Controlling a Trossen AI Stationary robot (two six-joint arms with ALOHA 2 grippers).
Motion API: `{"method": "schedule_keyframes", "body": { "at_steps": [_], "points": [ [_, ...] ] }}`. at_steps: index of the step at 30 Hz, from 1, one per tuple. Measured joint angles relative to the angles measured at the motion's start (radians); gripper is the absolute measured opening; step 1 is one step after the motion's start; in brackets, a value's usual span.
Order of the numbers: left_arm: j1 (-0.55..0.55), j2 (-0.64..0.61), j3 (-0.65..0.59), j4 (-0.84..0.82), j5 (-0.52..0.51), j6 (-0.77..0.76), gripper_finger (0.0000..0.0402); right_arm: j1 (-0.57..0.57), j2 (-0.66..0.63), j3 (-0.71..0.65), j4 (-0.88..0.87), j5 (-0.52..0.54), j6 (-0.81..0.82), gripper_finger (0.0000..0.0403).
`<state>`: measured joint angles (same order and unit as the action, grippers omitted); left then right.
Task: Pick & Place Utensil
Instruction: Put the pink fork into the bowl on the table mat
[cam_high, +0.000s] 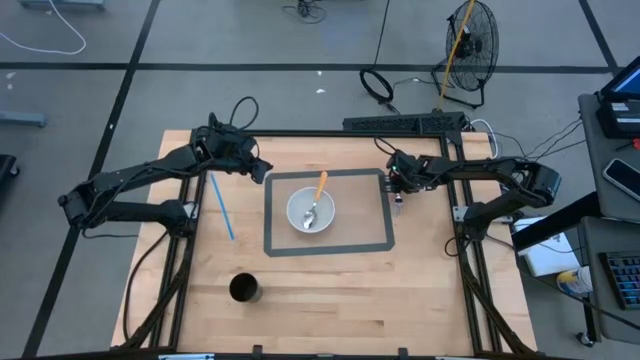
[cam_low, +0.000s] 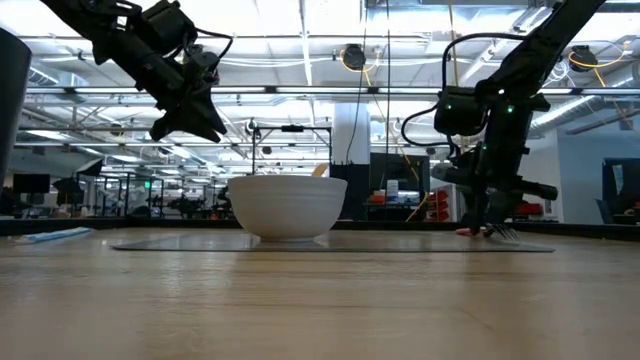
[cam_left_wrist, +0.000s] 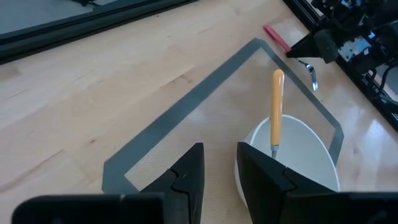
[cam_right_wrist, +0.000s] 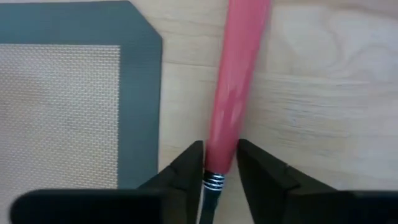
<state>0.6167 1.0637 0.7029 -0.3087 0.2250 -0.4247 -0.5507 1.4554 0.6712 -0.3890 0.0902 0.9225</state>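
Note:
A red-handled fork (cam_right_wrist: 233, 81) lies on the wooden table just right of the grey mat (cam_high: 280, 245). My right gripper (cam_right_wrist: 219, 162) stands over it, shut on its handle. The fork's tines (cam_low: 503, 233) rest on the table. A white bowl (cam_high: 311, 211) sits in the middle of the mat with an orange-handled spoon (cam_high: 319, 190) leaning in it. My left gripper (cam_left_wrist: 219, 165) hovers open above the mat's far left corner, with nothing between its fingers. My right gripper pinches the fork's red handle (cam_right_wrist: 219, 146) between its two fingers, at the end next to the ringed metal collar. The fingers come steeply from above and lie across the handle. The fork lies flat on the table.
A blue straw (cam_high: 221, 205) lies on the table left of the mat. A black cup (cam_high: 245, 289) stands near the front left. A black frame (cam_high: 330, 133) runs around the table's edges.

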Motion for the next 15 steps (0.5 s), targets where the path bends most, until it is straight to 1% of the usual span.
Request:
{"method": "schedule_keyframes", "body": {
  "at_steps": [3,6,9,15],
  "points": [
    [0.0,0.0,0.0,0.0,-0.008,0.001,0.0099,0.0,0.0,0.0,-0.007,0.002,-0.009,0.0064],
    [0.0,0.0,0.0,0.0,-0.009,0.001,0.0099,0.0,0.0,0.0,-0.011,0.001,-0.017,0.0045],
    [0.0,0.0,0.0,0.0,-0.015,0.002,0.0099,0.0,0.0,0.0,-0.012,-0.001,-0.018,0.0043],
    [0.0,0.0,0.0,0.0,-0.017,0.003,0.0099,0.0,0.001,0.0,-0.012,-0.005,-0.019,0.0056]
  ]
}}
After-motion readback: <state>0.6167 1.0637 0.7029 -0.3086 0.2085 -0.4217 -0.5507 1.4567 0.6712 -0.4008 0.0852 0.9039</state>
